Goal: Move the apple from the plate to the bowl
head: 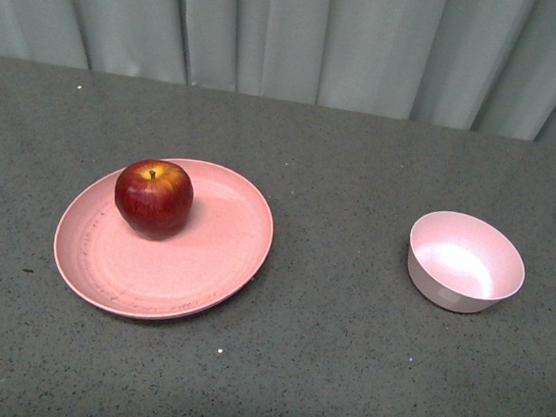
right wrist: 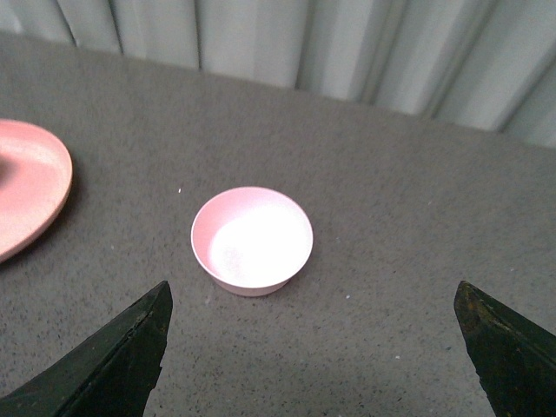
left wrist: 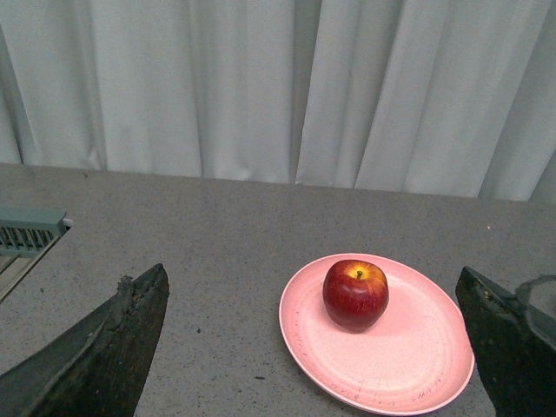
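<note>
The apple (head: 153, 197) sits upright on the plate (head: 204, 261), stem up, on the far left part of it, its yellow patch catching the light. The plate lies flat on the grey speckled table (head: 321, 370). The bowl (head: 465, 262) stands on the same table well apart from the plate, off to its right, mouth up. A pale curtain (head: 295, 33) hangs behind the table, beyond the plate.

The left tool (left wrist: 310, 269) is spread wide on the near side of the plate and grips nothing; its dark fingers (left wrist: 95, 347) frame plate and apple without touching either. The right tool (right wrist: 312, 285) is also spread wide, clear of the bowl, with the plate's edge just showing at one side of its view.
</note>
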Controlling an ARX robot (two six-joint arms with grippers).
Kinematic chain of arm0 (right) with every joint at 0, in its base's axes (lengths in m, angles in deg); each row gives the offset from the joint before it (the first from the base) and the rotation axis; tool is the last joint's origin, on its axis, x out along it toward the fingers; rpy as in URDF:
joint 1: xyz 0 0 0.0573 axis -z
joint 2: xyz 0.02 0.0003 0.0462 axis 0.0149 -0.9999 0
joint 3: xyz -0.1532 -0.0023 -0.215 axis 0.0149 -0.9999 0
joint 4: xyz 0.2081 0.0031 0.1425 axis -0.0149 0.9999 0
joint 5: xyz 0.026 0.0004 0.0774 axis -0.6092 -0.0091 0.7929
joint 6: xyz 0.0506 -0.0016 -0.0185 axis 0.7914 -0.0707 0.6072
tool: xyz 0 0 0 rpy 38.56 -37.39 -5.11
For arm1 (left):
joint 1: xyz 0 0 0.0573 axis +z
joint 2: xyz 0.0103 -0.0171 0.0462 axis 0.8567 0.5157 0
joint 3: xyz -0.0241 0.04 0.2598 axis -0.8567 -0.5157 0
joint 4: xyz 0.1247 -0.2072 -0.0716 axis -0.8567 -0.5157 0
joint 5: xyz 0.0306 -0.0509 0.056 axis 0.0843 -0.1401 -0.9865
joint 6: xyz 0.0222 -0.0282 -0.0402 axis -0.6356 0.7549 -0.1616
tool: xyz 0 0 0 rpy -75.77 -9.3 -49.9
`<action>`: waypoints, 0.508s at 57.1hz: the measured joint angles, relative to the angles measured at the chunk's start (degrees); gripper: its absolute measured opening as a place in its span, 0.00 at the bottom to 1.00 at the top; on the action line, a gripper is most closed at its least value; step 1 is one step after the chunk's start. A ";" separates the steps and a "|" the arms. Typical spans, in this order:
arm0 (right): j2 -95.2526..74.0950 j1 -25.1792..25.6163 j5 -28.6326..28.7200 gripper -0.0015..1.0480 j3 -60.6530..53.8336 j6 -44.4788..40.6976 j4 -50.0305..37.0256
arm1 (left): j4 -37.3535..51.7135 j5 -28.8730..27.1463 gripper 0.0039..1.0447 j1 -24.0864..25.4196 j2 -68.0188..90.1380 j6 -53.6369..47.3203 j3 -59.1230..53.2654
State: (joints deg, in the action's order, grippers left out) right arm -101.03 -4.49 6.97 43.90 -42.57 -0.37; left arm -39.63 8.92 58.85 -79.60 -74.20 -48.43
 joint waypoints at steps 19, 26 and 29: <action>-37.35 -3.52 0.76 0.91 16.94 -5.16 -1.57 | 0.00 0.00 0.94 0.00 0.00 0.00 0.00; -47.32 -4.35 1.03 0.91 23.69 -6.38 1.70 | 0.00 0.00 0.94 0.00 0.00 0.00 0.00; -50.45 -4.52 1.44 0.91 26.05 -7.32 3.28 | 0.00 0.00 0.94 0.00 0.00 0.00 0.00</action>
State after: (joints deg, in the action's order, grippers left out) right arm -151.47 -9.01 8.42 69.95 -49.89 2.91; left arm -39.63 8.92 58.85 -79.60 -74.20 -48.43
